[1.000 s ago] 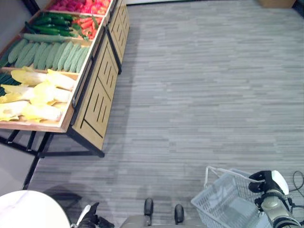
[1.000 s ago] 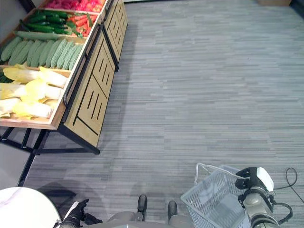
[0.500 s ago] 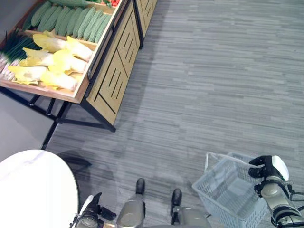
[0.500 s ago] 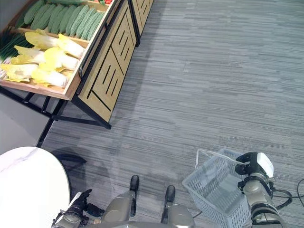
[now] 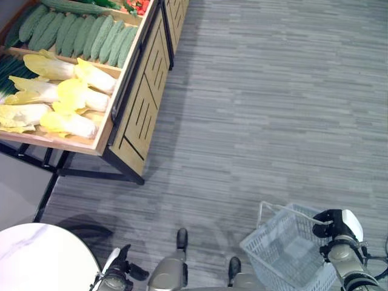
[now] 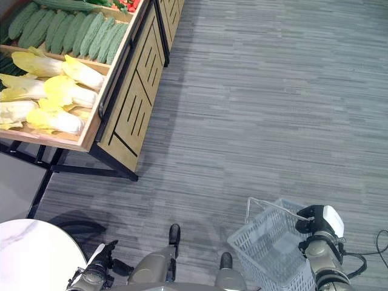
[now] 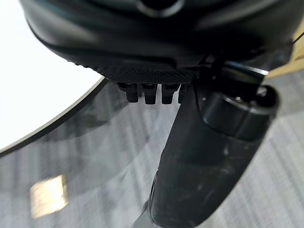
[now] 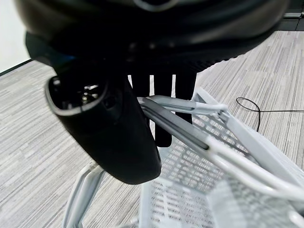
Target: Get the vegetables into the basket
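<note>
Grey plank floor; in the left eye view a wooden produce stand (image 5: 130, 115) holds cabbages (image 5: 60, 103) and bitter gourds (image 5: 73, 36), well apart from the empty basket (image 5: 285, 254). The left hand (image 5: 115, 280) hangs low, fingers spread, holding nothing in its wrist view. In the right wrist view the right hand (image 8: 114, 123) wraps the basket's handle (image 8: 190, 126); a loose hold could tip it.

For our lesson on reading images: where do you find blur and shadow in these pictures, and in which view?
Left wrist view: the floor and the round white table are blurred. Right wrist view: the basket is soft close to the camera. Left eye view: the vegetable stand casts a shadow on the floor.
</note>
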You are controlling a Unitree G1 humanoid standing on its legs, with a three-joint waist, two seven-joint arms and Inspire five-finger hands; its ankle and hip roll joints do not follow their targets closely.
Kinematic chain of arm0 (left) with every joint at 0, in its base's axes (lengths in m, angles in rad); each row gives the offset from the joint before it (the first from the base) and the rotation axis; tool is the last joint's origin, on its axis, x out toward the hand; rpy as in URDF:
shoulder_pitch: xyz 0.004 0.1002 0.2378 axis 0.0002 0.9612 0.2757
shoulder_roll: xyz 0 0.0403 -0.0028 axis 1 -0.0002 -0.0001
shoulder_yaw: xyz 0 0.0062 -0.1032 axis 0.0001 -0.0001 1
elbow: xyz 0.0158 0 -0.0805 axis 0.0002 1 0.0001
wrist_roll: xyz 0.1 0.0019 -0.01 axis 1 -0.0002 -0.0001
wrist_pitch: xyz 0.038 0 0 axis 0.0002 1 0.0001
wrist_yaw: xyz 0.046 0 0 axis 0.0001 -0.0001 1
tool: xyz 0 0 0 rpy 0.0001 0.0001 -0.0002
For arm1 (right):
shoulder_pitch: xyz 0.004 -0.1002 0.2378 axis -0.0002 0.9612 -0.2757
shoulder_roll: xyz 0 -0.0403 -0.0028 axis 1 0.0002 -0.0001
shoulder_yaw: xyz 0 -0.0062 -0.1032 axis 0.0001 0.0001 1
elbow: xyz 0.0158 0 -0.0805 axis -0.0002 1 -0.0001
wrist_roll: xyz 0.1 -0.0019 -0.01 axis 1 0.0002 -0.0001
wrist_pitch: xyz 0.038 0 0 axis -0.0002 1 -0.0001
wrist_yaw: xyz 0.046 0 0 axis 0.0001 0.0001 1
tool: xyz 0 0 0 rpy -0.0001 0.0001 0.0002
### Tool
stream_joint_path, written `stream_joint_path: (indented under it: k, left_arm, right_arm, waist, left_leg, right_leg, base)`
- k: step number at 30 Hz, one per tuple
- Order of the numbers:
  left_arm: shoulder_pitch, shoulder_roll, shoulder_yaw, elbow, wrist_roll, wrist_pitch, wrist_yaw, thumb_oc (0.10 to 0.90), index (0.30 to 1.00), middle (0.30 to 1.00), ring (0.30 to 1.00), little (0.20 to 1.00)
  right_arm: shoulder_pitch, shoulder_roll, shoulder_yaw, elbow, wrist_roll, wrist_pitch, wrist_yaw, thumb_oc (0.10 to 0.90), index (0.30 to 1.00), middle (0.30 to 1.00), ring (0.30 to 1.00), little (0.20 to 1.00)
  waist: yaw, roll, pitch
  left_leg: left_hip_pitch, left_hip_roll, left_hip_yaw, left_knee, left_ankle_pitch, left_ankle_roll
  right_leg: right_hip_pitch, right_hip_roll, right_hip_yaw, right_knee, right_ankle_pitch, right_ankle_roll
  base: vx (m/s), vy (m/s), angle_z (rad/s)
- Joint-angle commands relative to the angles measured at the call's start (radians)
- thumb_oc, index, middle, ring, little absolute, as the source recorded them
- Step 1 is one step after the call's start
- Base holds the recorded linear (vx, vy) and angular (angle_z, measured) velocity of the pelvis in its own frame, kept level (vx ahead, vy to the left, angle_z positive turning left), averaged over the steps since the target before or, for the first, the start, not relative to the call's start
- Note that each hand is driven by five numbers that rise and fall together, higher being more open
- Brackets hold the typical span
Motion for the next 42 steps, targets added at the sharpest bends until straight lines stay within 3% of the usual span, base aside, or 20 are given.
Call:
stream_joint_path:
  k: [1, 13, 15, 19, 25, 28, 32, 39, 42]
  left_arm:
    - [0.033, 0.036, 0.007, 0.037, 0.026, 0.005, 0.029, 0.900, 1.000, 1.000, 1.000, 1.000]
    - [0.033, 0.056, 0.002, 0.046, 0.056, 0.007, 0.021, 0.900, 1.000, 1.000, 1.000, 1.000]
    - [0.037, 0.063, 0.002, 0.038, 0.057, 0.010, 0.017, 0.900, 1.000, 1.000, 1.000, 1.000]
    - [0.030, 0.073, 0.016, 0.048, 0.046, 0.013, 0.019, 0.900, 1.000, 1.000, 1.000, 1.000]
    - [0.026, 0.067, 0.017, 0.060, 0.047, 0.018, 0.023, 0.900, 1.000, 1.000, 1.000, 1.000]
    - [0.030, 0.061, 0.021, 0.066, 0.050, 0.020, 0.019, 0.900, 1.000, 1.000, 1.000, 1.000]
    - [0.037, 0.048, 0.027, 0.074, 0.050, 0.022, 0.022, 0.900, 1.000, 1.000, 1.000, 1.000]
    - [0.059, 0.007, 0.054, 0.063, -0.023, 0.024, 0.031, 0.900, 1.000, 1.000, 1.000, 1.000]
    - [0.063, -0.009, 0.081, 0.052, -0.080, 0.023, 0.040, 0.900, 1.000, 1.000, 1.000, 1.000]
  right_arm:
    - [-0.031, -0.098, -0.008, -0.038, 0.015, -0.019, -0.063, 0.400, 0.300, 0.300, 0.300, 0.300]
    - [-0.062, -0.084, 0.011, -0.035, 0.007, -0.012, -0.062, 0.400, 0.300, 0.300, 0.300, 0.300]
    - [-0.073, -0.089, 0.022, -0.055, 0.006, -0.017, -0.061, 0.400, 0.300, 0.300, 0.300, 0.300]
    - [-0.083, -0.086, 0.038, -0.080, 0.003, -0.025, -0.059, 0.400, 0.300, 0.300, 0.300, 0.300]
    - [-0.093, -0.082, 0.048, -0.106, -0.004, -0.027, -0.065, 0.400, 0.300, 0.300, 0.300, 0.300]
    - [-0.083, -0.089, 0.050, -0.136, -0.014, -0.025, -0.062, 0.400, 0.300, 0.300, 0.300, 0.300]
    - [-0.043, -0.086, 0.038, -0.144, -0.009, -0.028, -0.058, 0.400, 0.300, 0.300, 0.300, 0.300]
    - [0.019, -0.098, 0.007, -0.142, -0.004, -0.027, -0.059, 0.400, 0.300, 0.300, 0.300, 0.300]
    - [0.029, -0.100, 0.001, -0.142, -0.005, -0.024, -0.063, 0.400, 0.300, 0.300, 0.300, 0.300]
  waist:
    - [0.024, -0.031, -0.072]
    - [0.022, -0.038, -0.059]
    - [0.017, -0.019, -0.039]
    - [-0.002, -0.001, -0.011]
    - [-0.032, 0.006, 0.021]
    - [-0.053, 0.000, 0.024]
    - [-0.055, -0.004, -0.008]
    - [-0.061, 0.022, -0.060]
    - [-0.062, 0.026, -0.064]
  left_leg:
    - [-0.078, 0.048, -0.004, 0.111, -0.072, -0.025]
    - [-0.055, -0.011, 0.002, 0.118, -0.122, 0.022]
    - [-0.046, -0.013, -0.006, 0.134, -0.139, 0.040]
    - [-0.001, -0.012, -0.010, 0.144, -0.160, 0.047]
    - [0.073, -0.001, -0.025, 0.139, -0.194, 0.030]
    - [0.127, -0.001, -0.050, 0.145, -0.226, 0.009]
    - [0.167, 0.015, -0.076, 0.159, -0.254, -0.011]
    - [0.212, 0.105, -0.124, 0.141, -0.186, -0.061]
    - [0.206, 0.121, -0.134, 0.143, -0.164, -0.072]
  right_leg:
    - [-0.061, -0.016, 0.052, 0.056, 0.076, 0.058]
    - [-0.107, -0.058, 0.075, 0.133, 0.206, 0.085]
    - [-0.160, -0.048, 0.091, 0.263, 0.215, 0.067]
    - [-0.269, -0.010, 0.073, 0.295, 0.179, 0.032]
    - [-0.339, -0.006, 0.050, 0.176, 0.175, 0.051]
    - [-0.381, 0.004, 0.063, 0.104, 0.220, 0.070]
    - [-0.341, 0.031, 0.050, 0.109, 0.190, 0.053]
    - [-0.307, 0.092, -0.007, 0.152, 0.107, 0.006]
    - [-0.303, 0.102, -0.017, 0.152, 0.093, -0.005]
  base:
    - [0.03, 0.157, -0.03]
    - [0.02, 0.115, -0.06]
    - [0.00, 0.194, -0.09]
    - [0.08, 0.087, -0.06]
    - [0.14, -0.063, 0.03]
    - [0.27, -0.164, 0.33]
    - [0.23, -0.205, 0.39]
    - [0.18, -0.235, 0.30]
    - [0.09, -0.208, 0.11]
